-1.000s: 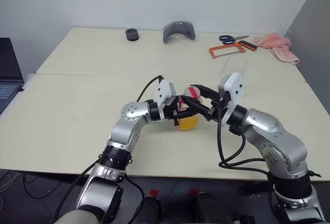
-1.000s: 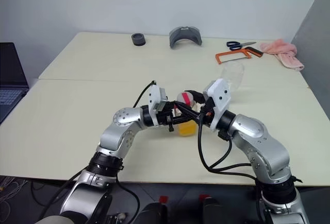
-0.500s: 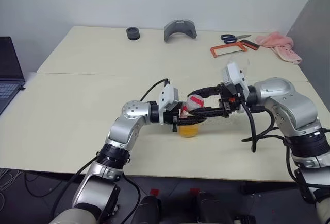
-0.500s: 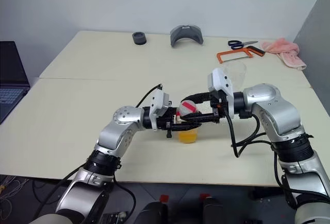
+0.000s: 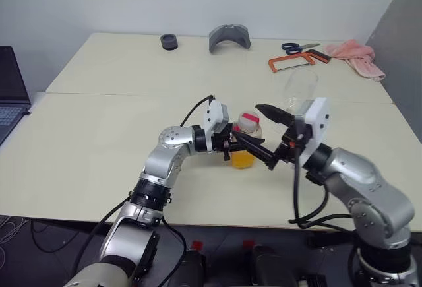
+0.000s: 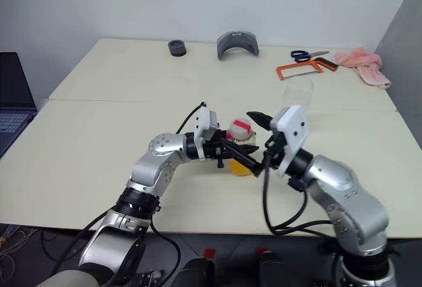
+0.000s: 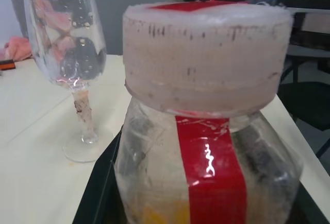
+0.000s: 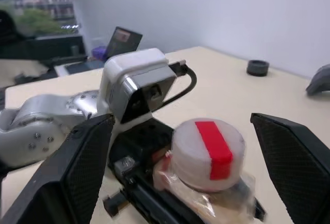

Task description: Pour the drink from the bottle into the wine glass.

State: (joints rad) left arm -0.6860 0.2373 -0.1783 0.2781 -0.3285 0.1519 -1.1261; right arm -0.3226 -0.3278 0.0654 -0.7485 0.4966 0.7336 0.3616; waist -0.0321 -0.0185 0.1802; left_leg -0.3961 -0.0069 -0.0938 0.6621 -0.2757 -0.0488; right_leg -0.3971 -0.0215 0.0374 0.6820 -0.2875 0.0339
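While the left tool (image 5: 232, 147) stays clamped on the bottle (image 5: 245, 143) mid-counter (image 5: 99, 128), grip its thin, yielding wall (light, slippery, cap (image 8: 208, 154) still on) gently, the right tool (image 5: 271, 135) gaping beside it, the fragile wine glass (image 5: 300, 88) behind.

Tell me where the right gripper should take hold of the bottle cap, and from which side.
Grip the cap around its round white side wall, coming from the robot's right and slightly above. The bottle stands upright, clamped at its body by the left gripper from the left, so the cap's sides are free. The right gripper is open, and in its wrist view the fingers flank the cap, probably lined up well enough to close.
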